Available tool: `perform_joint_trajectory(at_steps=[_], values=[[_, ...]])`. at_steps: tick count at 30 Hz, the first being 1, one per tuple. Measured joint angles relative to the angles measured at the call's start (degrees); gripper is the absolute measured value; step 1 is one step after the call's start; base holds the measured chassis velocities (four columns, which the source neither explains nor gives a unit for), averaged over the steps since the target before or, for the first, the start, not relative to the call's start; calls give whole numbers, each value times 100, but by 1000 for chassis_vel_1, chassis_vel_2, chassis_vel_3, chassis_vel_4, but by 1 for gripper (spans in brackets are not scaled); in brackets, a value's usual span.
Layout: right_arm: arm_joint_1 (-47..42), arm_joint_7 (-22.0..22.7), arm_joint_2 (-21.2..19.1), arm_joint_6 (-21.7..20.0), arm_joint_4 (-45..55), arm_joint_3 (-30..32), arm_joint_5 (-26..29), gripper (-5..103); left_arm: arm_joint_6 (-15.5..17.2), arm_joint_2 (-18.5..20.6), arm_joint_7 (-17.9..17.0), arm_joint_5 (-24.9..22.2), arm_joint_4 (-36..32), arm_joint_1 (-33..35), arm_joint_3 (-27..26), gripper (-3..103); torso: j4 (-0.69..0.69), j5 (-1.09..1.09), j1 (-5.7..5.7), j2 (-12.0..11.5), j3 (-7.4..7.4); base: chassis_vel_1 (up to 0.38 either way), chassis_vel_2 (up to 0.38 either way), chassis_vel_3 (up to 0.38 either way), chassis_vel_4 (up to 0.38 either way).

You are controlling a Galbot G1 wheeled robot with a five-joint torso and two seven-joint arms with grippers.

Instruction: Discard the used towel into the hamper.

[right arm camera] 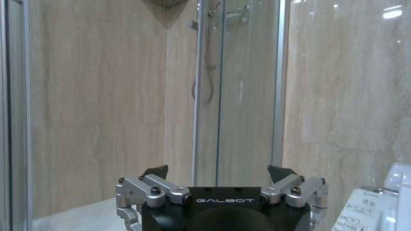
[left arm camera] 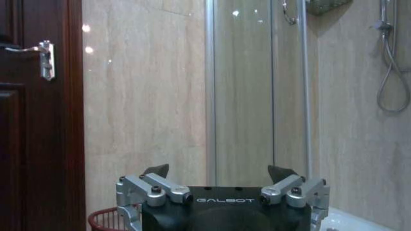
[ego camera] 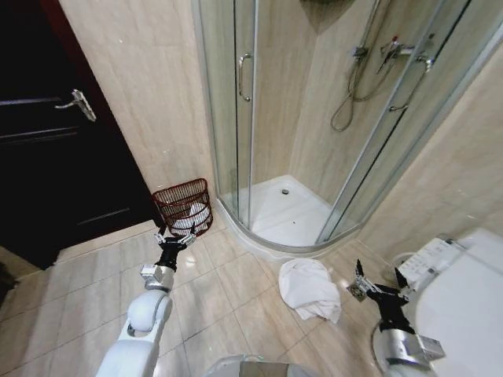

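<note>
Warm, even indoor light, glare spots on glossy wall tiles (left arm camera: 147, 96), soft blur throughout

Beige tiled floor (ego camera: 86, 298) carries a crumpled white towel (ego camera: 310, 288); the hamper (ego camera: 183, 206) stands by the wall

Beige bathroom, white towel, reddish-brown hamper

The hamper (ego camera: 182, 206) is dark reddish-brown wire with something white inside; the crumpled towel (ego camera: 310, 288) is plain white on beige floor tiles (ego camera: 236, 279), away from a very dark brown door (ego camera: 47, 133).
</note>
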Motion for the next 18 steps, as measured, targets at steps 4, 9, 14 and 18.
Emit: perform_joint_trajectory(at_steps=[4, 9, 14, 18], values=[[0, 18, -18, 0, 11, 10, 27, 100, 79, -6, 0, 65, -35, -4, 10, 100, 1, 1, 0, 0, 0, 0, 0, 0, 0], [-2, 34, -42, 1, 37, 41, 85, 100, 94, -32, 3, 163, -25, -34, 39, 100, 0, 1, 0, 0, 0, 0, 0, 0, 0], [-12, 45, -64, 1, 34, 58, 109, 100, 84, -53, 8, 183, -1, -42, 61, 97, -1, 0, 0, 0, 0, 0, 0, 0, 0], [-1, 46, -62, -5, 34, 63, 110, 100, 66, -38, 8, 178, 53, -92, 65, 98, 0, 0, 0, 0, 0, -26, -37, -43, -43]])
